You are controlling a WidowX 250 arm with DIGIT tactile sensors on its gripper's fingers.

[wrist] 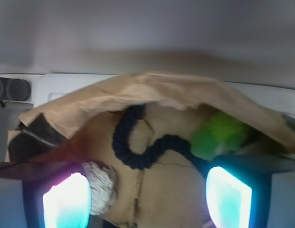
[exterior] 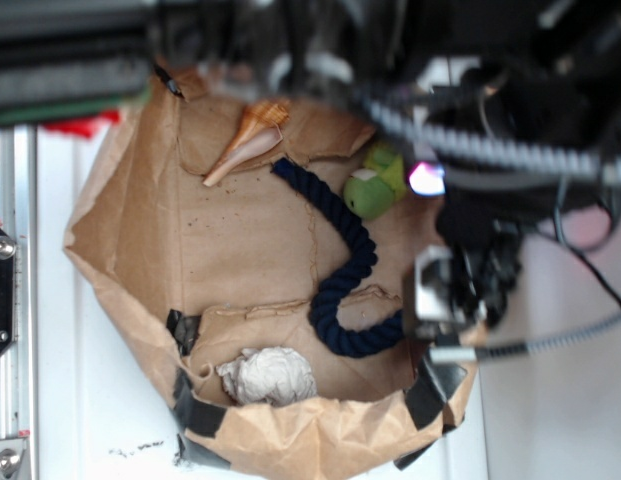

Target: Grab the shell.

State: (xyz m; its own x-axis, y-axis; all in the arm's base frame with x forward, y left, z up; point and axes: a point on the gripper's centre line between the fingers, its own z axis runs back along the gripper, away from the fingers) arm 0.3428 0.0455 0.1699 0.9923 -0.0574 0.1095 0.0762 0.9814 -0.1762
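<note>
Gripper point(wrist: 147, 199) wide open and empty over the bag, shell not yet lined up.

The paper bag point(exterior: 120, 290) keeps 4 loose items penned: the shell point(exterior: 252, 137) lies at the wall far across from the gripper, pointed tip aimed away from it, out of the wrist view. Between the 2 glowing fingers point(wrist: 66, 202) sit only the navy rope point(wrist: 133, 147), the white crumpled ball point(wrist: 100, 186) and the green ball point(wrist: 218, 133). Nothing touched; my read, a reach across the bag comes next.

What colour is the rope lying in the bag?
Dark navy blue rope; clearest in the exterior view.
</note>
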